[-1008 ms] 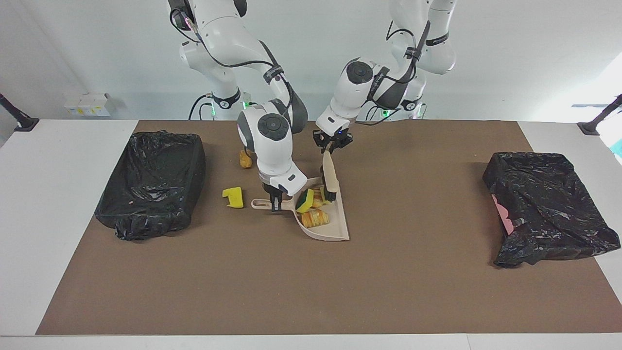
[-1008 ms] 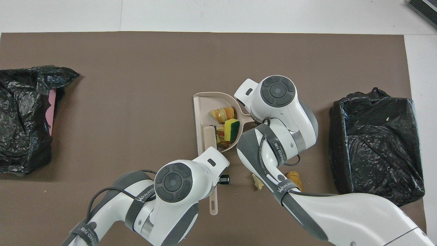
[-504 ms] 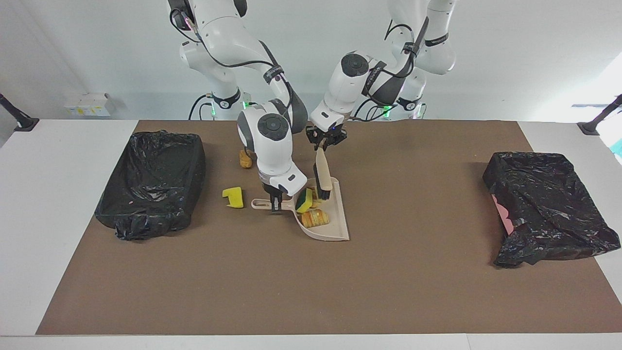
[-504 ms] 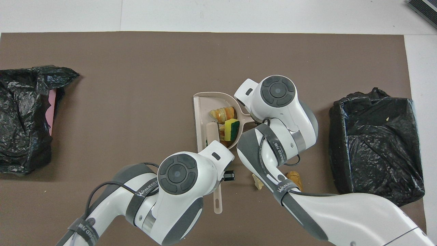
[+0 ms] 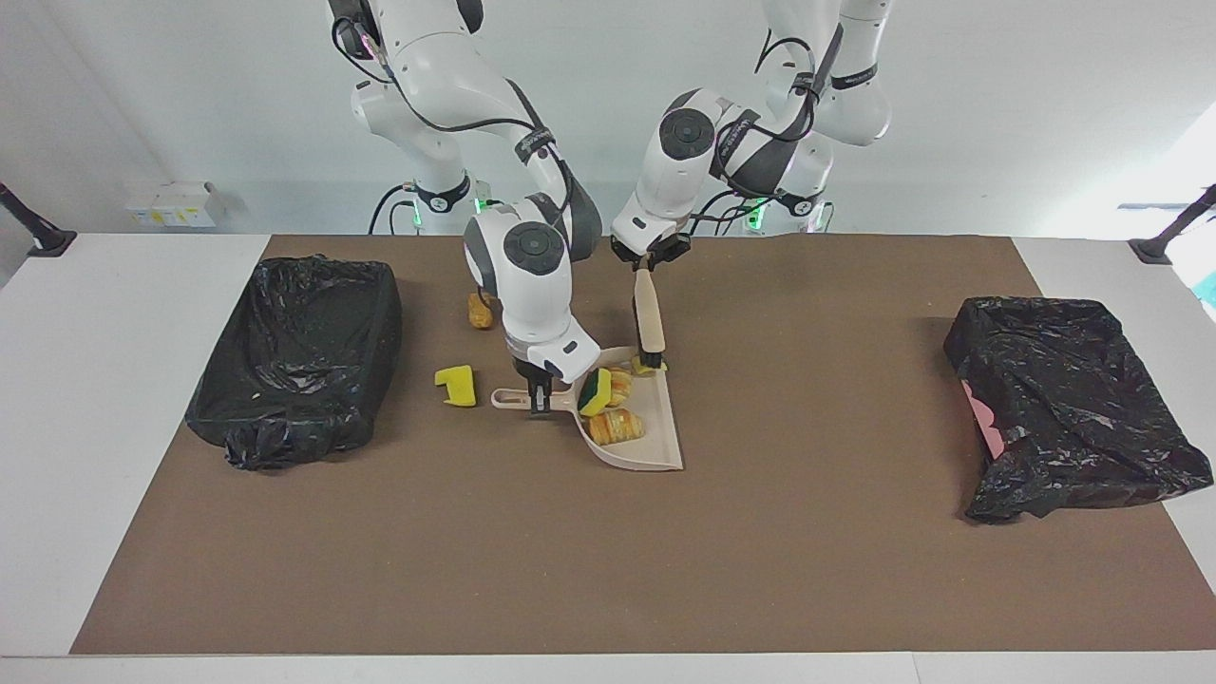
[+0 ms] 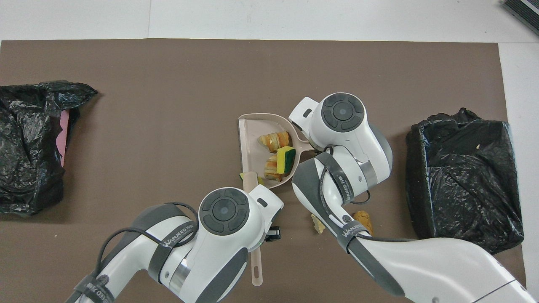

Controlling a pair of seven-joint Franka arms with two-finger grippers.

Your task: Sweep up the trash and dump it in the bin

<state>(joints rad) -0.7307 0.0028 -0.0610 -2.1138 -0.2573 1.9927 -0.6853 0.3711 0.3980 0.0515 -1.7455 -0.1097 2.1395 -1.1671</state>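
1. the right gripper (image 5: 540, 407) is clamped on the handle of the beige plastic dustpan (image 5: 655, 446), which lies flat on the brown mat (image 5: 608, 570) at the middle of the desk (image 5: 57, 456), its open mouth toward the left arm's end.
2. the left gripper (image 5: 647, 261) is closed on the top of the beige brush handle (image 5: 648, 318); the brush slants, its dark bristle end down at the dustpan corner nearest the robots.
3. in the dustpan lie a tan-orange bread-like lump (image 5: 616, 427), a yellow sponge chunk with a green face (image 5: 598, 391) and another bread-like piece (image 5: 621, 383) beside it, all just beside the right gripper.
4. a small yellow sponge bit (image 5: 657, 365) sits at the brush's bristles, on the dustpan's edge, below the left gripper.
5. a bright yellow sponge chunk (image 5: 457, 385) lies on the mat between the dustpan handle and the black-bagged bin (image 5: 299, 361) at the right arm's end.
6. a tan-orange lump (image 5: 480, 310) lies on the mat nearer to the robots than that chunk; the overhead view shows a pale scrap (image 6: 316, 223) beside it.
7. a second black-bagged bin (image 5: 1073, 408) sits at the left arm's end, well apart from both grippers.
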